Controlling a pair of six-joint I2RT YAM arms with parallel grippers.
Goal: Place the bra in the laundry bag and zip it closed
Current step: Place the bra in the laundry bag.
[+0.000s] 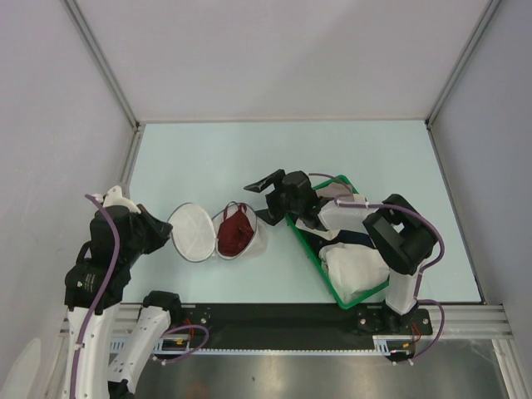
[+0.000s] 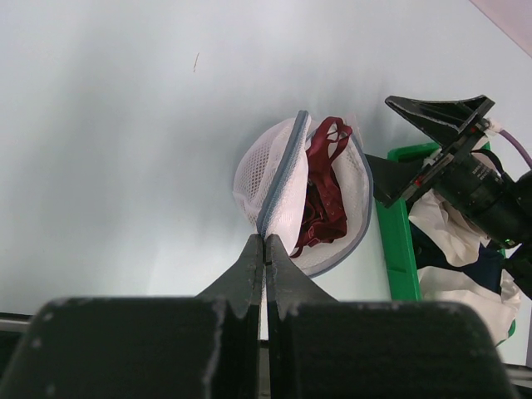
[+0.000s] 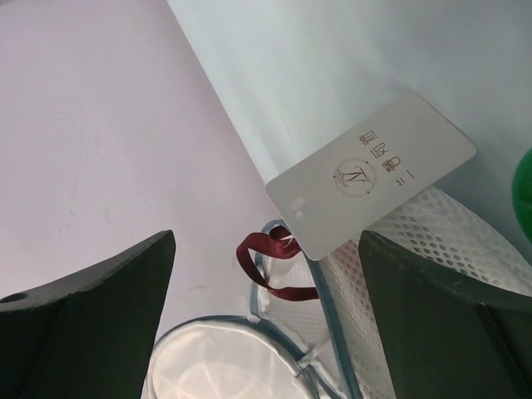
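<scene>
The white mesh laundry bag [image 1: 193, 234] lies open on the table, its two round halves side by side. The maroon bra [image 1: 236, 232] sits in the right half, with one strap [image 3: 270, 266] looping over the rim and a white card tag [image 3: 370, 170] above it. My left gripper [image 1: 169, 233] is shut on the zipper rim at the left half's edge; in the left wrist view the fingers [image 2: 249, 266] pinch the rim of the bag [image 2: 278, 179], beside the bra [image 2: 324, 195]. My right gripper [image 1: 264, 198] is open and empty, just right of the bag.
A green plastic basket [image 1: 359, 293] with white and navy garments [image 1: 353, 264] stands right of the bag, under the right arm; it also shows in the left wrist view [image 2: 401, 241]. Grey walls enclose the table at the back and both sides.
</scene>
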